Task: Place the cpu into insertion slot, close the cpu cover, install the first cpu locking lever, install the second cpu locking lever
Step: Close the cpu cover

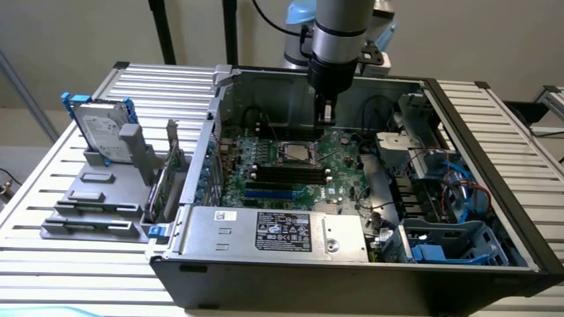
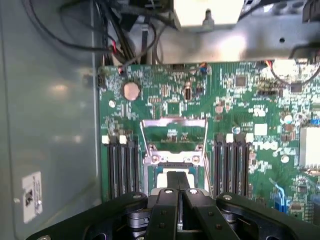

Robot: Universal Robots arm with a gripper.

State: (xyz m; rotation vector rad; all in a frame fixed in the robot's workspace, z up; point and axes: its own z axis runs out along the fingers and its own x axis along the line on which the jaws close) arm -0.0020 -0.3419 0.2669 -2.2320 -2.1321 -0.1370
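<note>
Metal face of the cpu (image 2: pixel 161 177) shows pale and flat inside the insertion slot (image 2: pixel 150 161), seen on either side of the dark tool (image 2: pixel 176 176). The tool's fingers are pressed together with nothing between them, and they hang well above the chip, clear of it. Just beyond the slot the cpu cover (image 2: pixel 175 121) is tilted up and open, with green board visible through its cut-out centre. Banks of long black memory slots (image 2: pixel 120 165) flank the socket on both sides, and a round coin battery (image 2: pixel 131 90) sits farther off on the motherboard (image 2: pixel 240 100).

From the exterior view, the tool (image 1: pixel 326 117) points straight down over the socket inside the open computer case (image 1: pixel 352 281). A grey power supply (image 1: pixel 273 230) lies along the case's near wall. On the exterior view's left, a hard drive (image 1: pixel 99 135) stands upright in a grey rack on the slatted counter (image 1: pixel 511 119).
</note>
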